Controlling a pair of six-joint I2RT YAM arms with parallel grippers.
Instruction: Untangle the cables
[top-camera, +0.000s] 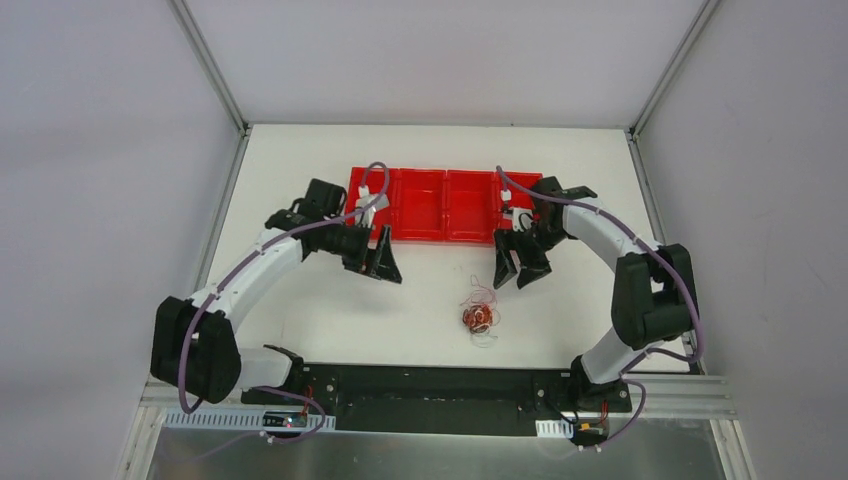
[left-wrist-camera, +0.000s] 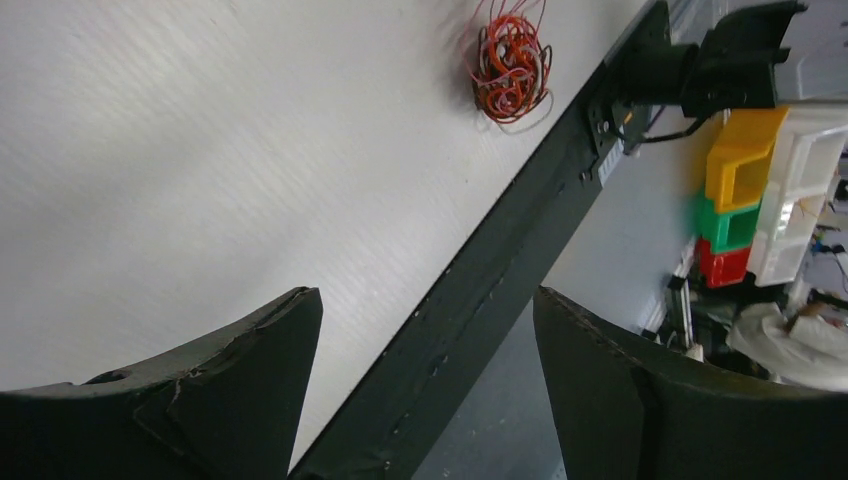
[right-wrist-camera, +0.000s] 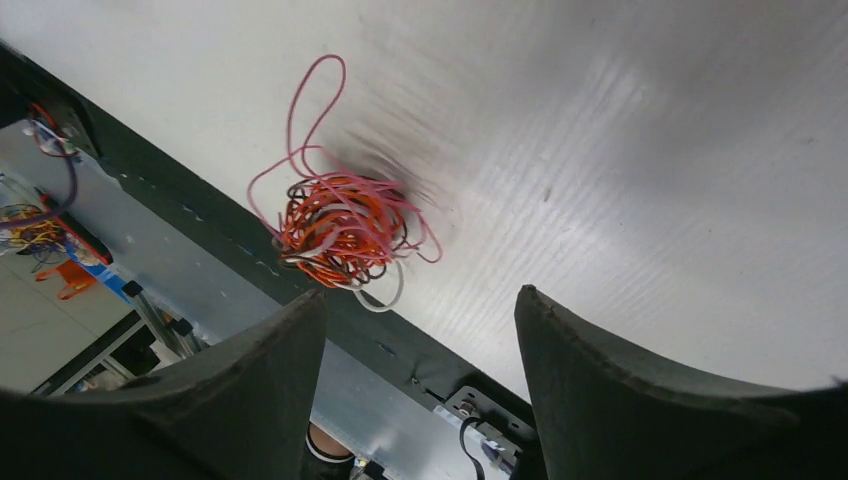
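Note:
The cables (top-camera: 479, 317) lie as one small tangled ball of thin red, orange, pink, dark and white wires on the white table, near its front edge, right of centre. The ball also shows in the left wrist view (left-wrist-camera: 509, 63) and in the right wrist view (right-wrist-camera: 342, 228), with a pink loop sticking out of it. My left gripper (top-camera: 385, 268) is open and empty, above the table to the left of the ball. My right gripper (top-camera: 520, 272) is open and empty, just behind and to the right of the ball.
A red tray (top-camera: 445, 205) with several compartments stands at the back of the table, behind both grippers. A black bar (top-camera: 430, 385) runs along the table's front edge. Stacked yellow, green and red bins (left-wrist-camera: 735, 190) stand off the table.

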